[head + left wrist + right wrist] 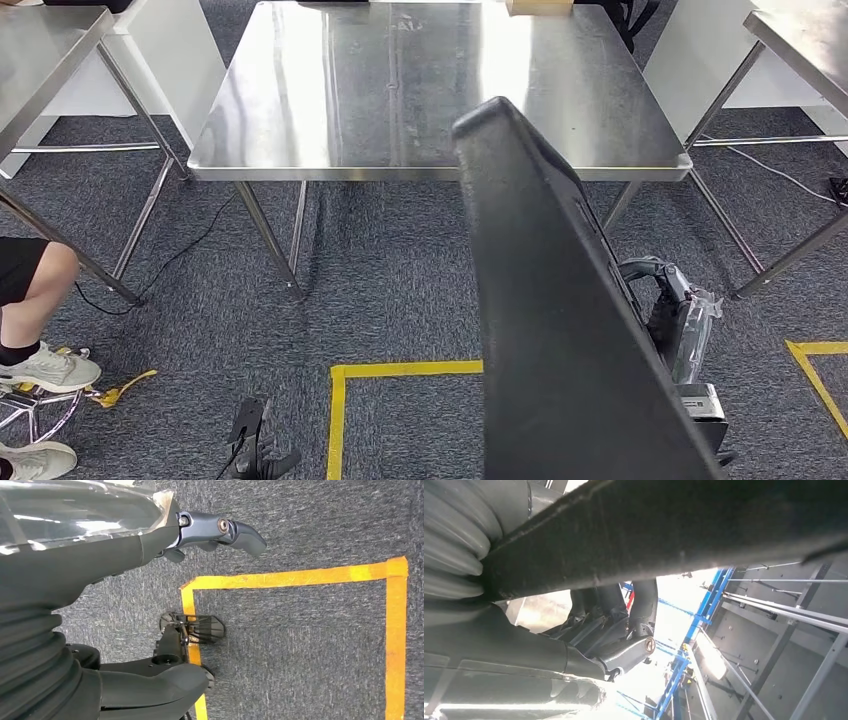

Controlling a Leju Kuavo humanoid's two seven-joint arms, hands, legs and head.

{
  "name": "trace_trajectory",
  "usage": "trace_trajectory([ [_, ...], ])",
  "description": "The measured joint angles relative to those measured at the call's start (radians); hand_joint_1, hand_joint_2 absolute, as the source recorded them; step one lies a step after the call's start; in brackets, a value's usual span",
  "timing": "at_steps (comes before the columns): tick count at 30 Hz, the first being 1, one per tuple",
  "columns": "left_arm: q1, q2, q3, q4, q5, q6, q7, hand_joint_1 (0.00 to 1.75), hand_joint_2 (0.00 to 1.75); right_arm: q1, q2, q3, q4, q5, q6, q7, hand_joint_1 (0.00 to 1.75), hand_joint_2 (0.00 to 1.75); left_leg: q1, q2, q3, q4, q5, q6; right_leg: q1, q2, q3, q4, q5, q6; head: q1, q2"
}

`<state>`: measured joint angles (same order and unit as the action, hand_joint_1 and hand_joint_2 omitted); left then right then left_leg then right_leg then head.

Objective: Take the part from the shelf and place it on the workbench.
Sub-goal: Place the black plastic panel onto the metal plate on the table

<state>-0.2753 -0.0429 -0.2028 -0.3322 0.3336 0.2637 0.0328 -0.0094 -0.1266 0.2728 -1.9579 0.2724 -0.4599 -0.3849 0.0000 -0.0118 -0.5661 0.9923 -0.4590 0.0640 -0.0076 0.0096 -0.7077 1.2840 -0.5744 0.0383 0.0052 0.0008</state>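
My right hand (668,310) grips the big black part (560,330), off the shelf but not yet on the shiny bench (420,90) ahead.

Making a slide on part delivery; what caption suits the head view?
Right hand carries a large black part toward the steel workbench.

Left hand (220,532): dark blue-grey glossy fingers with round silver pivot pins, thick matte grey thumb, black ribbed bellows cover at wrist, clear plastic film over the forearm; right hand (668,300): same grey linked fingers with metallic pin, crinkled clear film wrap alongside it.
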Motion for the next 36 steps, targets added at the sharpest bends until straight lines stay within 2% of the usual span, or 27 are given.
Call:
trace_trajectory([
  [1,0.001,0.0,0.0,0.0,0.0,0.0,0.0,0.0,1.75,0.0,-0.001,0.001,0.002,0.0,0.0,0.0,1.75,1.75,0.0,-0.001,0.01,0.0,-0.009,-0.002,-0.002,-0.001,-0.009,-0.017,0.009,0.008,0.001,0.0],
  [2,0.001,0.0,0.001,0.0,0.0,0.0,0.0,0.0,1.75,0.0,-0.001,0.002,0.003,0.0,0.0,0.0,1.75,1.75,0.001,-0.003,0.024,0.0,-0.019,-0.004,-0.004,-0.001,0.002,-0.071,0.038,0.021,0.001,0.0],
  [3,0.001,-0.001,0.001,0.0,0.0,0.0,0.0,0.0,1.75,0.0,-0.002,0.004,0.003,-0.001,0.0,0.0,1.75,1.75,0.002,-0.004,0.034,0.0,-0.03,-0.008,-0.006,-0.004,0.023,-0.145,0.084,0.034,0.002,0.0],
  [4,0.001,-0.001,0.001,0.001,0.0,0.0,0.0,0.0,1.75,0.0,-0.003,0.005,0.004,-0.001,0.0,0.0,1.75,1.75,0.001,-0.005,0.047,0.001,-0.042,-0.013,-0.006,-0.008,0.044,-0.211,0.124,0.038,0.002,0.0],
  [5,0.0,-0.001,0.002,0.001,0.0,0.0,0.0,0.0,1.75,-0.001,-0.003,0.007,0.005,-0.002,0.0,0.0,1.75,1.75,0.0,-0.005,0.055,0.001,-0.052,-0.019,-0.005,-0.01,0.062,-0.257,0.153,0.032,0.003,0.0],
  [6,0.0,-0.001,0.003,0.001,0.0,0.001,0.0,0.0,1.75,-0.001,-0.004,0.008,0.006,-0.003,0.0,0.0,1.75,1.75,-0.002,-0.005,0.06,0.001,-0.059,-0.024,-0.003,-0.012,0.07,-0.278,0.169,0.021,0.003,0.0],
  [8,-0.002,0.0,0.005,0.001,0.0,0.001,0.0,0.0,1.75,-0.003,-0.005,0.01,0.008,-0.003,0.0,0.0,1.75,1.75,-0.004,-0.005,0.065,0.007,-0.064,-0.032,-0.002,-0.01,0.078,-0.278,0.168,-0.005,0.003,0.0],
  [9,-0.002,0.0,0.005,0.001,0.0,0.001,0.0,0.0,1.75,-0.003,-0.006,0.01,0.008,-0.003,0.0,0.0,1.75,1.75,-0.003,-0.003,0.058,0.022,-0.062,-0.036,-0.005,-0.009,0.083,-0.279,0.167,-0.011,0.003,0.0],
  [10,-0.003,0.0,0.005,0.001,0.0,0.0,0.0,0.0,1.75,-0.004,-0.006,0.01,0.008,-0.003,0.0,0.0,1.75,1.75,-0.003,-0.001,0.04,0.054,-0.058,-0.04,-0.007,-0.009,0.091,-0.28,0.162,-0.018,0.002,0.0],
  [12,-0.004,-0.001,0.005,0.001,-0.001,0.0,0.0,0.0,1.75,-0.007,-0.007,0.011,0.008,-0.003,0.0,0.0,1.75,1.75,0.0,0.004,-0.032,0.165,-0.07,-0.051,-0.01,-0.009,0.107,-0.284,0.15,-0.032,0.0,0.0],
  [14,-0.003,-0.001,0.006,0.002,-0.001,0.0,0.001,0.0,1.75,-0.008,-0.007,0.012,0.008,-0.004,-0.001,0.0,1.75,1.75,0.003,0.007,-0.12,0.276,-0.119,-0.058,-0.008,-0.009,0.121,-0.284,0.136,-0.041,-0.002,0.0],
  [15,-0.002,-0.001,0.006,0.003,-0.001,0.0,0.001,0.0,1.75,-0.008,-0.008,0.012,0.008,-0.006,-0.001,0.0,1.75,1.75,0.004,0.007,-0.152,0.302,-0.136,-0.059,-0.007,-0.008,0.13,-0.284,0.128,-0.043,-0.002,0.0],
  [16,-0.002,-0.001,0.006,0.004,-0.001,0.001,0.001,0.0,1.75,-0.008,-0.008,0.012,0.009,-0.008,-0.001,0.0,1.75,1.75,0.003,0.007,-0.167,0.298,-0.132,-0.058,-0.006,-0.007,0.139,-0.284,0.12,-0.042,-0.003,0.0],
  [17,-0.002,0.0,0.006,0.004,-0.001,0.001,0.001,0.0,1.75,-0.009,-0.008,0.013,0.009,-0.01,-0.002,0.0,1.75,1.75,0.003,0.007,-0.165,0.263,-0.103,-0.055,-0.006,-0.006,0.15,-0.284,0.112,-0.041,-0.003,0.0],
  [19,-0.002,0.001,0.007,0.006,-0.002,0.001,0.001,0.0,1.75,-0.012,-0.009,0.015,0.01,-0.013,-0.002,0.0,1.75,1.75,0.0,0.008,-0.127,0.132,-0.004,-0.04,-0.003,-0.005,0.171,-0.285,0.095,-0.038,-0.003,0.0],
  [20,-0.003,0.001,0.008,0.006,-0.002,0.001,0.001,0.0,1.75,-0.014,-0.009,0.016,0.01,-0.014,-0.002,0.0,1.75,1.75,-0.003,0.008,-0.107,0.077,0.024,-0.033,-0.001,-0.003,0.179,-0.285,0.087,-0.034,-0.003,0.0],
  [22,-0.004,0.002,0.009,0.007,-0.002,0.002,0.001,0.0,1.75,-0.018,-0.009,0.018,0.011,-0.017,-0.002,0.0,1.75,1.75,-0.009,0.007,-0.087,0.025,0.037,-0.021,0.003,-0.002,0.187,-0.284,0.077,-0.021,-0.004,0.0],
  [23,-0.004,0.002,0.011,0.007,-0.001,0.002,0.001,0.0,1.75,-0.018,-0.009,0.019,0.012,-0.018,-0.002,0.0,1.75,1.75,-0.011,0.007,-0.081,0.021,0.029,-0.018,0.005,-0.001,0.193,-0.282,0.076,-0.013,-0.004,0.0],
  [25,-0.005,0.002,0.013,0.007,-0.001,0.001,0.001,0.0,1.75,-0.02,-0.01,0.021,0.013,-0.018,-0.001,0.0,1.75,1.75,-0.008,0.008,-0.058,0.01,0.037,-0.008,0.003,-0.003,0.192,-0.258,0.072,-0.002,-0.005,0.0],
  [27,-0.009,0.003,0.015,0.008,-0.001,0.0,0.002,0.0,1.75,-0.025,-0.01,0.024,0.013,-0.018,0.001,0.0,1.75,1.75,-0.004,0.008,-0.033,0.005,0.035,0.001,0.001,-0.004,0.149,-0.18,0.05,0.0,-0.002,0.0],
  [29,-0.012,0.003,0.015,0.008,-0.001,-0.003,0.002,0.0,1.75,-0.029,-0.01,0.027,0.015,-0.018,0.008,0.002,1.75,1.75,-0.004,0.006,-0.024,0.005,0.025,0.006,-0.002,-0.004,0.067,-0.057,0.009,-0.002,0.001,0.0],
  [30,-0.012,0.003,0.015,0.008,-0.001,-0.006,0.003,0.0,1.75,-0.03,-0.011,0.029,0.017,-0.019,0.013,0.003,1.75,1.75,-0.004,0.004,-0.019,0.005,0.018,0.006,-0.003,-0.004,0.028,-0.014,-0.008,0.0,0.001,0.0],
  [31,-0.011,0.002,0.015,0.009,-0.001,-0.008,0.003,0.0,1.75,-0.032,-0.012,0.031,0.02,-0.02,0.018,0.003,1.75,1.75,-0.003,0.002,-0.013,0.005,0.011,0.005,-0.005,-0.004,0.004,-0.001,-0.014,0.005,0.001,0.0],
  [32,-0.011,0.002,0.015,0.01,-0.001,-0.009,0.004,0.0,1.75,-0.034,-0.012,0.033,0.023,-0.021,0.024,0.003,1.75,1.75,-0.002,0.0,-0.004,0.006,0.003,0.003,-0.007,-0.005,-0.003,-0.024,0.0,0.015,0.001,0.0],
  [34,-0.012,0.001,0.016,0.012,-0.001,-0.01,0.005,0.0,1.75,-0.043,-0.014,0.038,0.03,-0.025,0.032,0.002,1.75,1.75,-0.001,-0.002,0.016,0.005,-0.014,-0.004,-0.01,-0.007,0.028,-0.15,0.08,0.038,0.002,0.0],
  [35,-0.013,0.001,0.016,0.013,-0.001,-0.01,0.005,0.0,1.75,-0.047,-0.014,0.04,0.034,-0.027,0.034,0.0,1.75,1.75,-0.002,-0.004,0.025,0.007,-0.023,-0.008,-0.009,-0.009,0.046,-0.214,0.12,0.039,0.003,0.0],
  [36,-0.014,0.001,0.016,0.014,-0.001,-0.009,0.006,0.0,1.75,-0.051,-0.015,0.042,0.037,-0.029,0.036,-0.001,1.75,1.75,-0.003,-0.004,0.03,0.007,-0.031,-0.014,-0.007,-0.011,0.062,-0.259,0.149,0.032,0.004,0.0],
])
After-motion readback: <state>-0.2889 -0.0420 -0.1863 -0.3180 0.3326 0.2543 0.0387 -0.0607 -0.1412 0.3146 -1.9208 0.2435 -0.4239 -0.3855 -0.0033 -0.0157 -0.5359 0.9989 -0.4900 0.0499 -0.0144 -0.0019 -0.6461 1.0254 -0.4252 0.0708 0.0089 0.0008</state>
